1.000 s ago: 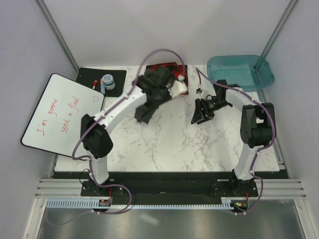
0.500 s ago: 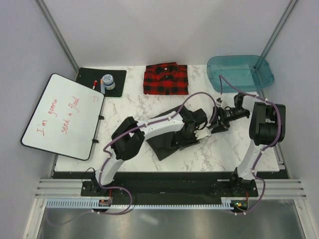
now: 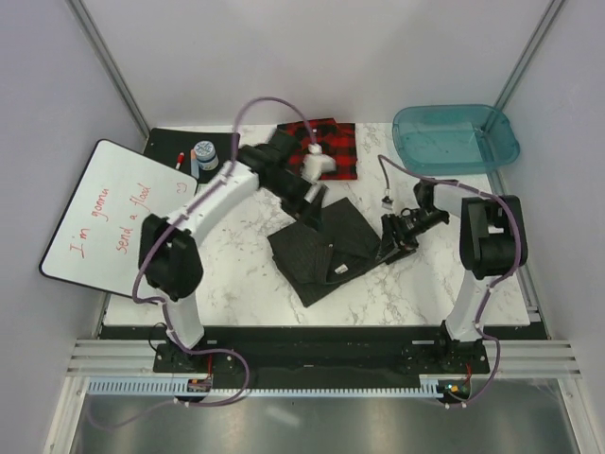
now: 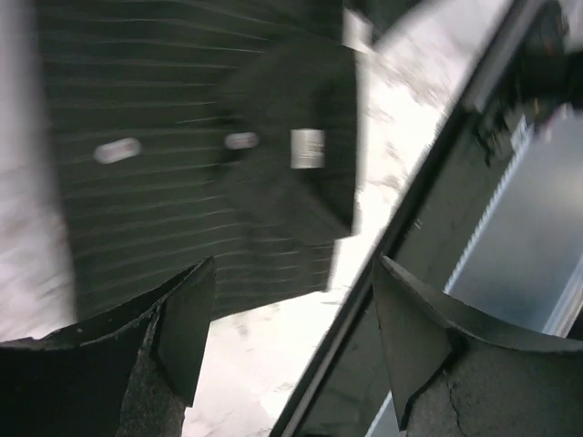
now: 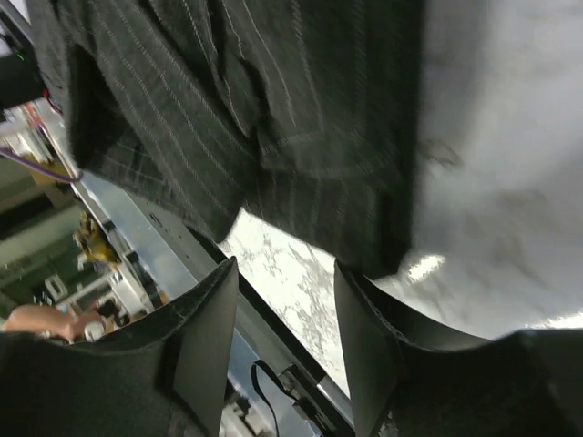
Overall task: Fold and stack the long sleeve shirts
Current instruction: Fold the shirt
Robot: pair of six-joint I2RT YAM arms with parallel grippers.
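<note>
One whiteboard point(image 3: 118, 222) near the pinstriped shirt point(image 3: 317, 251) reads "I'm gonna send".

Long sleeve shirts, seen from overhead. You see the red-and-black plaid shirt point(image 3: 340, 156) folded into a compact rectangle at the far edge of the marble table point(image 3: 236, 284), its left part hidden. The dark pinstriped shirt point(image 3: 321, 248) lies flat near the table's middle, folded to a rough square set diagonally, on your side of the plaid one. Its right edge looks rumpled, though the wrist views are blurred.
</note>
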